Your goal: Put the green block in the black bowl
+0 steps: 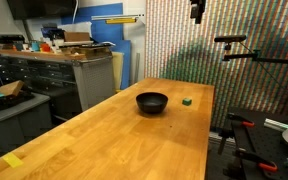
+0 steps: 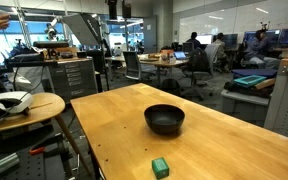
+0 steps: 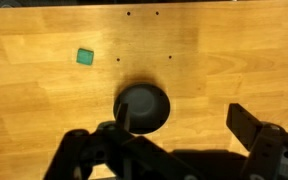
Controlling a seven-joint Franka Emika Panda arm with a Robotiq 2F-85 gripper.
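Note:
The tiny green block (image 1: 187,100) lies on the wooden table (image 1: 104,140), a short way beside the black bowl (image 1: 152,102). Both show in both exterior views: the block (image 2: 160,167) near the table's edge, the bowl (image 2: 164,120) upright and empty. In the wrist view the block (image 3: 85,57) is at upper left and the bowl (image 3: 144,105) is partly behind one finger. My gripper (image 3: 181,112) is open and empty, high above the table. A dark part at the top of an exterior view (image 1: 196,10) seems to be the gripper.
A workbench with drawers (image 1: 74,70) stands beyond the table. A camera stand (image 1: 244,50) is beside the table's edge. A round side table (image 2: 24,105) holds a headset. A yellow tape piece (image 1: 14,160) lies on the table. Small holes (image 3: 129,14) dot the tabletop.

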